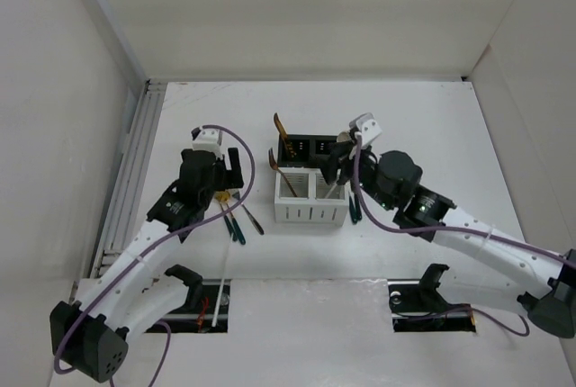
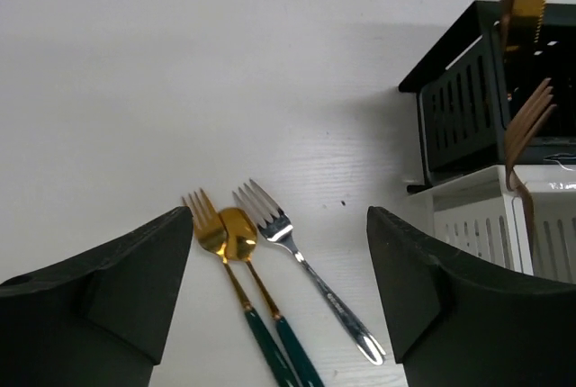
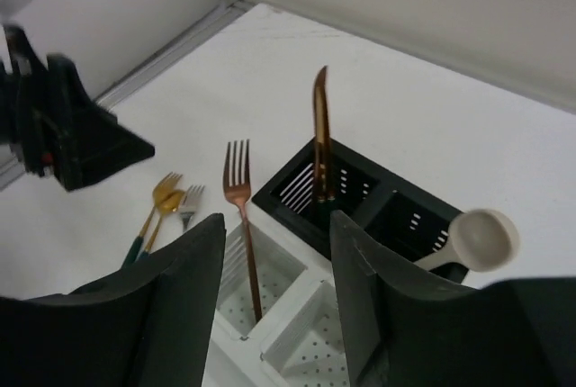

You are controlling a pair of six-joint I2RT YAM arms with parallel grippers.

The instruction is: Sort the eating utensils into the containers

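The containers (image 1: 310, 211) are two black bins behind two white ones. A copper knife (image 3: 320, 135) stands in the left black bin, a copper fork (image 3: 241, 216) in the left white bin, and a cream spoon (image 3: 481, 241) leans in the right black bin. My right gripper (image 3: 277, 225) is open and empty above the right white bin (image 3: 342, 351). My left gripper (image 2: 279, 252) is open and empty well above a gold fork (image 2: 205, 225), a gold spoon (image 2: 238, 229), both with teal handles, and a silver fork (image 2: 297, 252), all lying on the table left of the bins.
Teal-handled utensils (image 1: 354, 209) lie against the right side of the white bins. A slim white stick (image 1: 220, 297) lies near the left arm's base. White walls enclose the table, with a rail (image 1: 135, 162) along the left edge.
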